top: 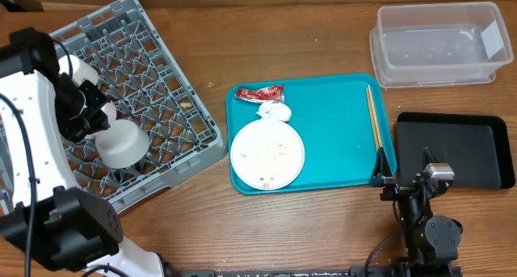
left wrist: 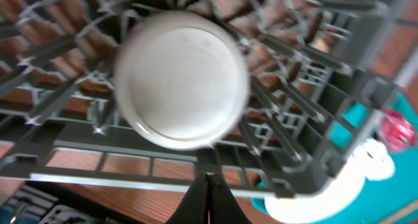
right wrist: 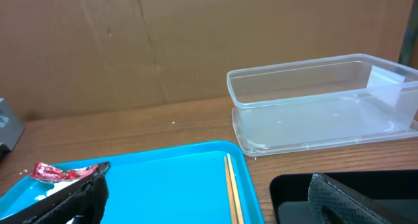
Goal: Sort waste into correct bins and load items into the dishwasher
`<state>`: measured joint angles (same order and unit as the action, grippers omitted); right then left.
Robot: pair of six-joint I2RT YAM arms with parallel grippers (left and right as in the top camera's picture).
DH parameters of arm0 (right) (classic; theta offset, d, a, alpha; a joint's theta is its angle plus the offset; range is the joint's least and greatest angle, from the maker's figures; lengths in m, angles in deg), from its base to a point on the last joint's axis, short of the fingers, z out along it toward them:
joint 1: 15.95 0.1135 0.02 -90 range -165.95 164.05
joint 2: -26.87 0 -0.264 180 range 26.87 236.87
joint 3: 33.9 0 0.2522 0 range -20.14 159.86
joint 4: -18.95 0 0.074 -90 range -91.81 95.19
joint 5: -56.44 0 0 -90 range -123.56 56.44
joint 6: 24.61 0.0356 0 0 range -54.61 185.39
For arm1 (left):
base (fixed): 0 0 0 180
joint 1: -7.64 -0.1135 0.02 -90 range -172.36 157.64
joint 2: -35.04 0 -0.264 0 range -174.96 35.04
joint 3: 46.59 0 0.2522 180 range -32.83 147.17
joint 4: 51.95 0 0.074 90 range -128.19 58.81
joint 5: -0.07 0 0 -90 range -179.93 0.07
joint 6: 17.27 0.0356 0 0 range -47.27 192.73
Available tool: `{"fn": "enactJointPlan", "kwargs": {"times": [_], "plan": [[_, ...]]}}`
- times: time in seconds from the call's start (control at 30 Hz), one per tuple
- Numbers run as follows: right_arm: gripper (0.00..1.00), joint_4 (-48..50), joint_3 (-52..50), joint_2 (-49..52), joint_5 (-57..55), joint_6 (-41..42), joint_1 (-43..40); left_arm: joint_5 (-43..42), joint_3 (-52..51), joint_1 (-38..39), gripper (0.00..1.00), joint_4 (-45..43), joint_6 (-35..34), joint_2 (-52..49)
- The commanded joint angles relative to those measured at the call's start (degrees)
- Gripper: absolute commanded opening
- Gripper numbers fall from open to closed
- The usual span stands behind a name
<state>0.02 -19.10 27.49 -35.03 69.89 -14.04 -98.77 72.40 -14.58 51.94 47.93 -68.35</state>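
Rack loading: small white bowl [top: 121, 144] sits inverted in dish rack [top: 174, 59], left hand [left wrist: 208, 196] pinched shut over it, empty. Right hand [right wrist: 209, 185] gapes wide, holding nothing, beside teal tray [top: 339, 148]. Next, likely the plate [top: 267, 154], needing an edge grip.

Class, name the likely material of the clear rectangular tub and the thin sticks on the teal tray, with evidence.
Clear rectangular tub: probably glossy plastic, given see-through walls and a moulded rim. Thin tan sticks: seemingly bare wood, matt; grain too small to tell.
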Motion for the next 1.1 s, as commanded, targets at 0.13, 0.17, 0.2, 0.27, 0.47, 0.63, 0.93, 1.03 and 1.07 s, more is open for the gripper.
{"fn": "enactJointPlan", "kwargs": {"times": [0.13, 0.17, 0.2, 0.27, 0.47, 0.63, 0.93, 1.03, 1.07], "plan": [[1.00, 0.42, -0.59, -0.46, 0.11, 0.24, -0.15, 0.39, 0.66, 6.12, 0.04, 0.33, 5.27, 3.41], [1.00, 0.42, -0.59, -0.46, 0.11, 0.22, -0.15, 1.62, 0.20, 6.80, 0.04, 0.98, 4.61, 3.41], [1.00, 0.42, -0.59, -0.46, 0.11, 0.22, -0.15, 2.58, -0.33, 7.39, 0.04, 1.53, 4.09, 3.41], [0.99, 0.42, -0.59, -0.46, 0.11, 0.22, -0.15, 4.28, -1.73, 8.59, 0.04, 2.45, 3.43, 3.41], [1.00, 0.42, -0.59, -0.46, 0.11, 0.22, -0.15, 12.90, -6.97, 10.58, 0.04, 3.52, -2.38, 3.41], [1.00, 0.42, -0.59, -0.46, 0.11, 0.22, -0.17, 17.99, -13.16, 10.58, 0.04, 1.84, -7.58, 3.41], [1.00, 0.42, -0.59, -0.46, 0.11, 0.22, -0.17, 16.59, -24.74, 10.62, 0.04, -8.59, -7.61, 3.41], [1.00, 0.42, -0.59, -0.46, 0.11, 0.22, -0.15, 18.53, -25.16, 10.56, 0.04, -12.44, -8.94, 3.41], [1.00, 0.42, -0.59, -0.46, 0.11, 0.22, -0.15, 18.67, -25.16, 10.56, 0.04, -13.11, -9.55, 3.41]]}}
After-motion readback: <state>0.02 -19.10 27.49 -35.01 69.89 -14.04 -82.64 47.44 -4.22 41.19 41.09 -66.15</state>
